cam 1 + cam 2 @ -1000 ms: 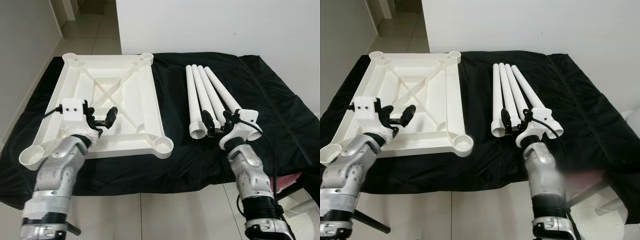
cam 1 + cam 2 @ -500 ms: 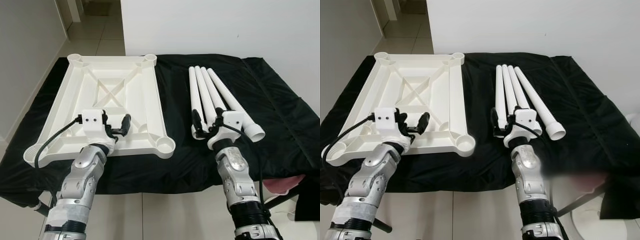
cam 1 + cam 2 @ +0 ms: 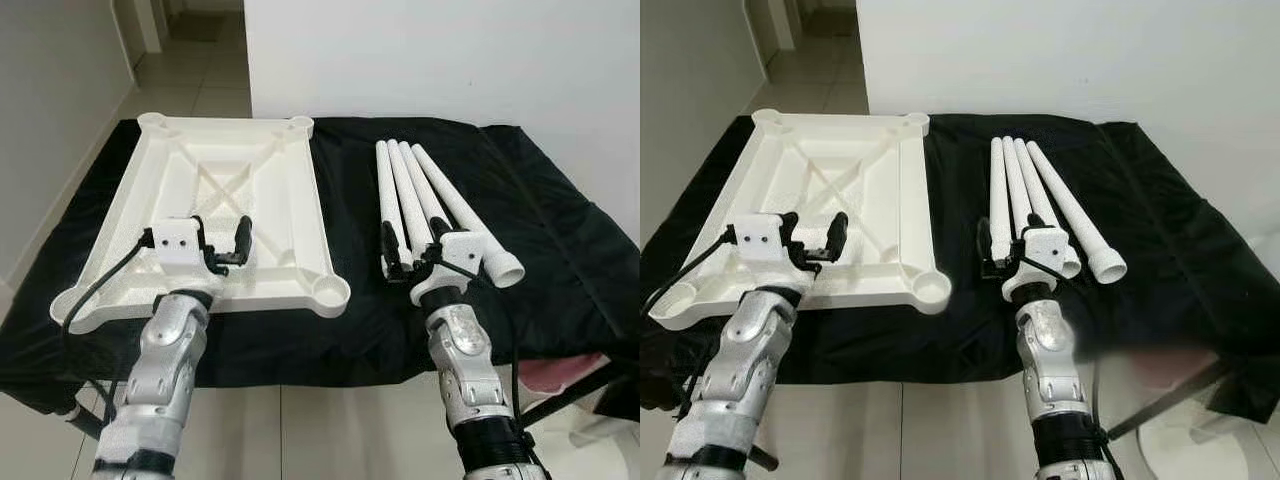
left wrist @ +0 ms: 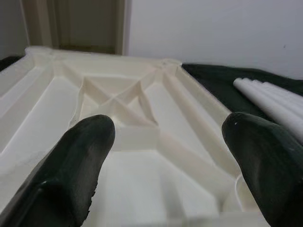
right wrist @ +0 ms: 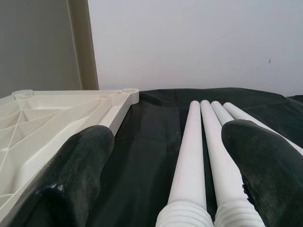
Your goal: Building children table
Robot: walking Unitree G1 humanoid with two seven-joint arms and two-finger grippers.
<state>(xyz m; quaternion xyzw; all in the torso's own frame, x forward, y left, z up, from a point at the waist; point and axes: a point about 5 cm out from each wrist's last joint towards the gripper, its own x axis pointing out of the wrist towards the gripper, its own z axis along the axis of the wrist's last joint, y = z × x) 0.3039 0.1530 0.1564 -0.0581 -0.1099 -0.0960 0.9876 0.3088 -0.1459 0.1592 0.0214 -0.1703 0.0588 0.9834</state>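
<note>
A cream-white tabletop (image 3: 215,215) with a crossed rib pattern and four white table legs (image 3: 425,200) lie on a black cloth (image 3: 560,250); the wall (image 3: 450,60) is white.

Tabletop (image 3: 300,190): white moulded plastic, smooth, slight sheen on ribs and rims. Legs (image 3: 420,195): same white plastic, matt along the tubes, threaded ridges at the near ends. Cloth (image 3: 540,230): black fabric, faintly shiny, creased. Fingers (image 4: 78,165): black, matt, finely grained, rubber-like. Arms (image 3: 165,365): silver metal, brushed look, with white plastic wrist housings. Floor (image 3: 205,80): pale glossy tiles.
</note>
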